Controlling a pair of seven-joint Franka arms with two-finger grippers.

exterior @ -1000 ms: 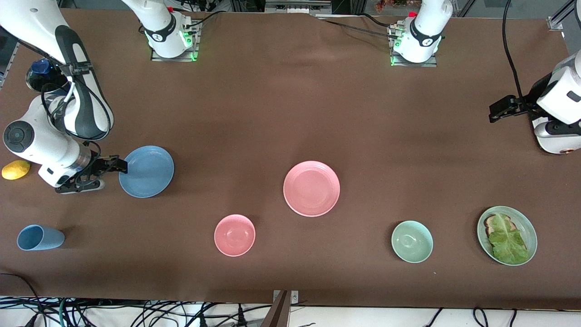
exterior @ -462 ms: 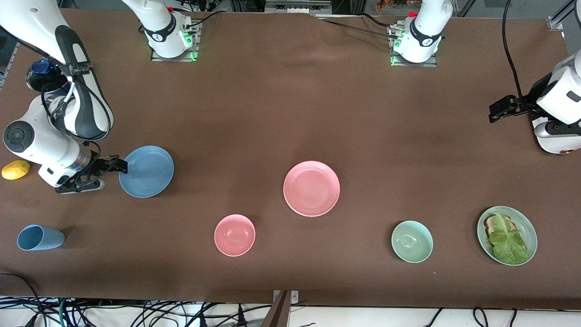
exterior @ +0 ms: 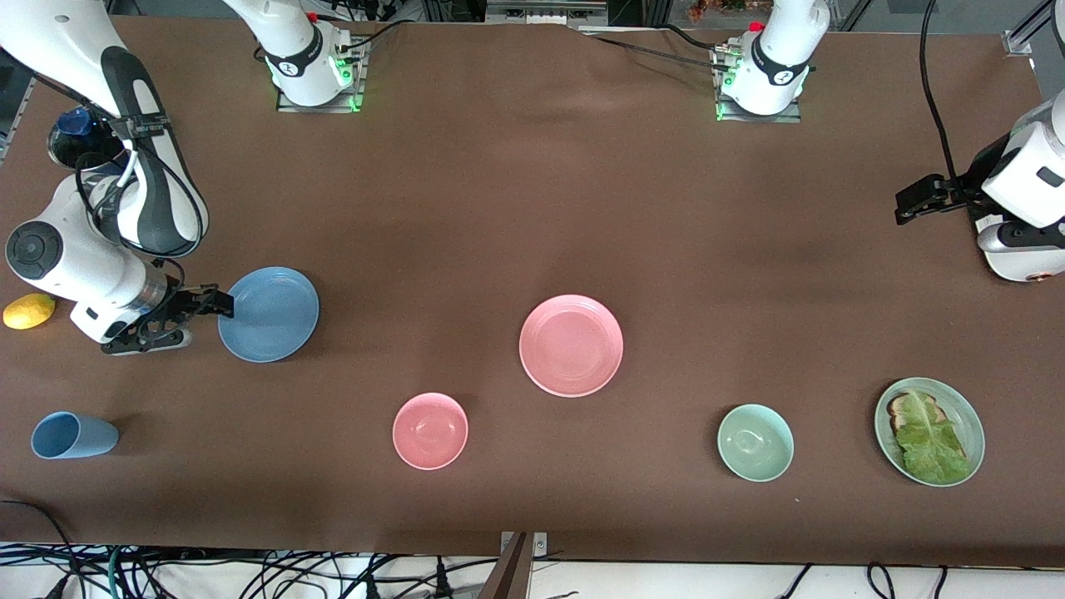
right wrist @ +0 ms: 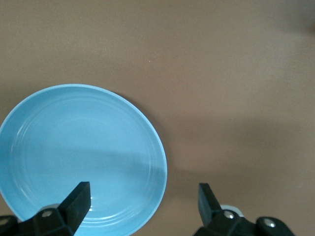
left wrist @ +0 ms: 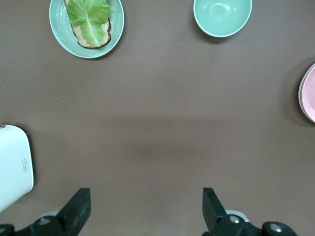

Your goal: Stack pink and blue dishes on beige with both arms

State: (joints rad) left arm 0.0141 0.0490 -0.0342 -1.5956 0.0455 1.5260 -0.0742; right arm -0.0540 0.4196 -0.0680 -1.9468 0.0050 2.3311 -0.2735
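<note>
Take the pink plate (exterior: 571, 345) as your landmark: it lies flat near the middle of the brown tabletop (exterior: 532, 208), and its rim also shows in the left wrist view. No beige plate shows as a separate dish in any view.

The blue plate (exterior: 269, 314) lies well apart from the pink plate, toward the right arm's end of the tabletop. Your right gripper (exterior: 208, 304) sits at the blue plate's rim, on the side away from the pink plate — the right wrist view shows its fingers (right wrist: 74, 204) spread wide, one over the plate, the other over bare tabletop, gripping nothing.

Your left gripper (exterior: 919, 200) hangs over bare tabletop well toward the left arm's end from the pink plate, fingers (left wrist: 78, 209) apart and empty; that arm waits.

Nearer the front camera than the pink plate lie a pink bowl (exterior: 430, 431) and a green bowl (exterior: 755, 443). Farther toward the left arm's end sits a green plate (exterior: 929, 431) with bread and lettuce. A blue cup (exterior: 73, 435) lies on its side and a lemon (exterior: 29, 310) rests out past the blue plate.
</note>
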